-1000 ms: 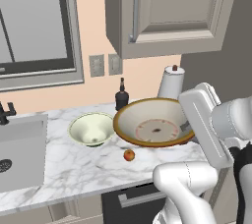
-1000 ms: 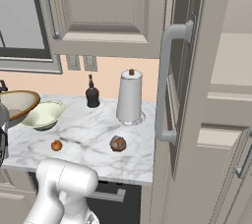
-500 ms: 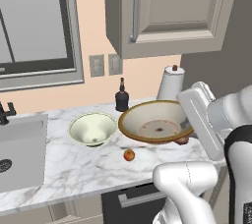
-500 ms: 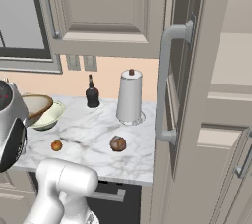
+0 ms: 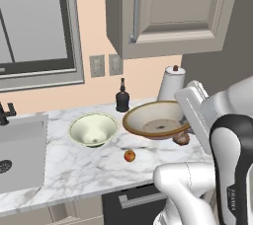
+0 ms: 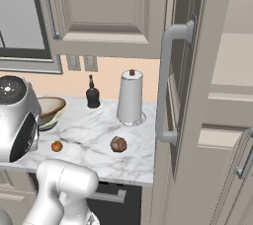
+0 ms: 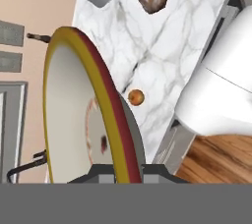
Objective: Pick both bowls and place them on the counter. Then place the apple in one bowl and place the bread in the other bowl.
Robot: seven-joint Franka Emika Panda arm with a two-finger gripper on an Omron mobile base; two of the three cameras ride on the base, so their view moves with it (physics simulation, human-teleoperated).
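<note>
My gripper (image 7: 123, 171) is shut on the golden-brown rim of the tan bowl (image 5: 155, 120), which hangs nearly level and high over the marble counter (image 5: 74, 167), between the cream-green bowl and the bread. It does not touch the slab. In the hand view the tan bowl (image 7: 74, 115) stands edge-on, its rim pinched between my fingertips. The cream-green bowl (image 5: 93, 129) rests on the counter to the left. The apple (image 5: 129, 156) lies in front of both bowls. The bread (image 5: 181, 139) sits by the tan bowl's right edge, partly behind its rim.
A dark bottle (image 5: 122, 99) and a paper-towel roll (image 5: 170, 83) stand at the back wall. A sink (image 5: 20, 150) lies at the far left. An open tall cabinet door (image 6: 183, 95) with a long handle stands right of the counter.
The tan bowl has moved with my hand toward the back of the counter and has levelled out. The cream-green bowl, apple and bread have stayed put.
</note>
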